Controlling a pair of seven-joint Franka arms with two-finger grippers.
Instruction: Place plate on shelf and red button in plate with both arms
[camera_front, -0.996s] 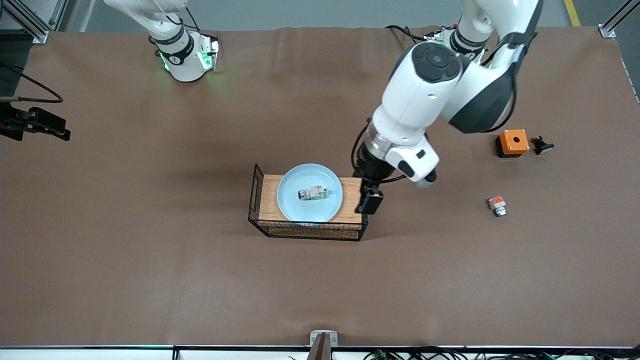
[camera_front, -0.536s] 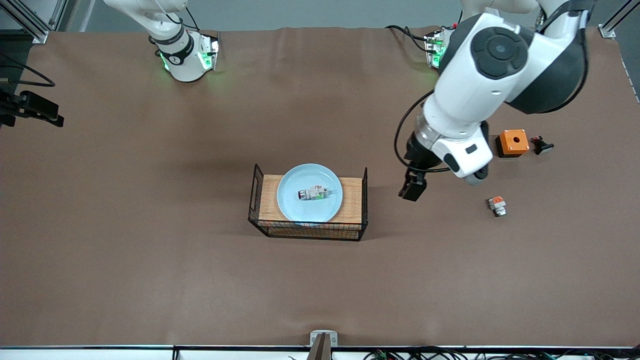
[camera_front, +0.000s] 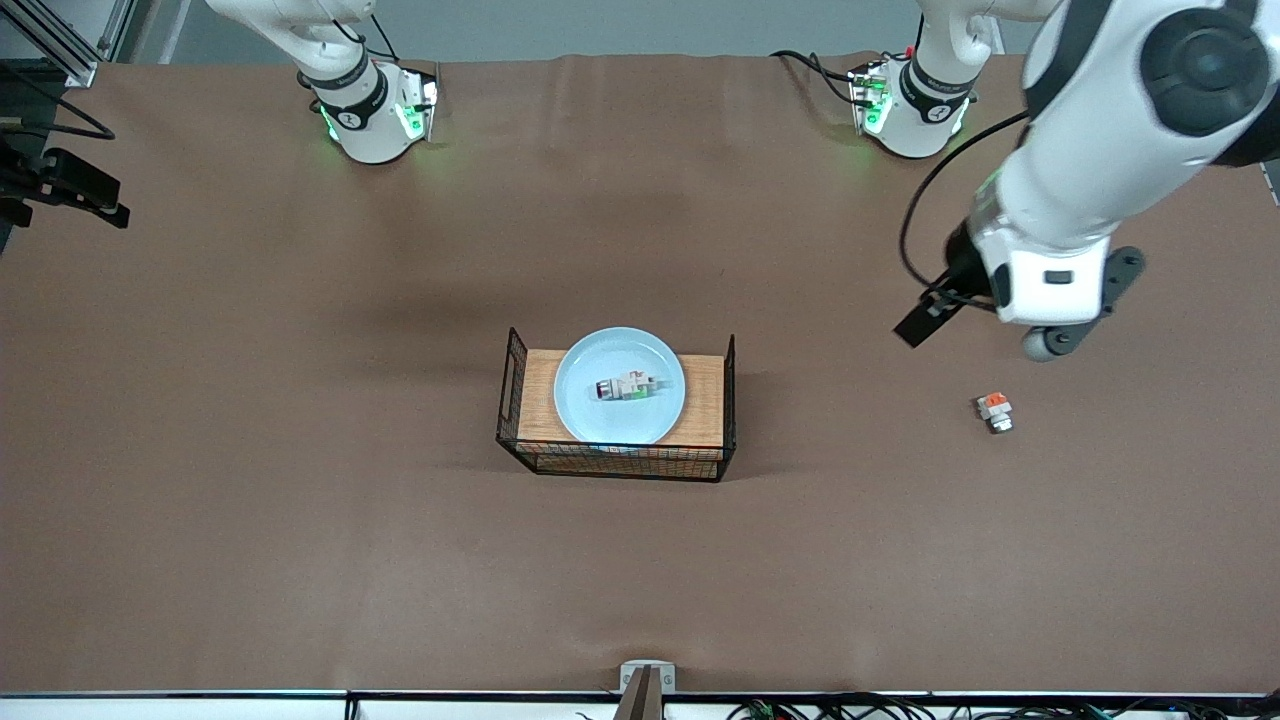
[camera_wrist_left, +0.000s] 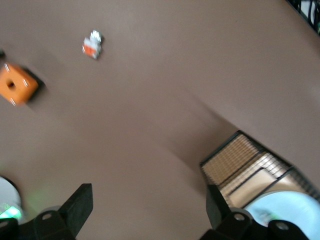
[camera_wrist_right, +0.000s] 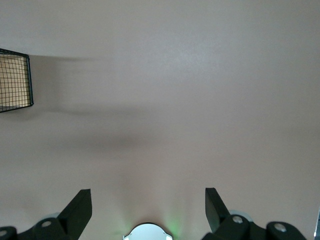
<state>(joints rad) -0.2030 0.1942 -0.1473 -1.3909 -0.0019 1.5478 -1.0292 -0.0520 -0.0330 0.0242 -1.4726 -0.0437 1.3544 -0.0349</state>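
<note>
The pale blue plate (camera_front: 600, 356) lies on a wooden board in a wire basket (camera_front: 620, 462) at mid-table. The red button (camera_front: 625, 387) lies on its side in the middle of the plate. My left gripper (camera_front: 920, 325) is open and empty, up over bare table between the basket and the left arm's end. In the left wrist view its fingers (camera_wrist_left: 80, 205) stand wide apart, with the plate's edge (camera_wrist_left: 280, 210) and the basket (camera_wrist_left: 235, 160) in a corner. My right gripper (camera_wrist_right: 148, 210) is open and empty; its hand (camera_front: 85, 190) shows at the right arm's end.
A white part with an orange-red top (camera_front: 994, 410) lies toward the left arm's end; it also shows in the left wrist view (camera_wrist_left: 92, 45). An orange box (camera_wrist_left: 17, 86) shows only there. The right wrist view catches the basket's corner (camera_wrist_right: 15, 80).
My left arm has swung away from the basket's side toward its own end of the table, now covering the orange box. The right hand has shifted a little toward the robots' bases.
</note>
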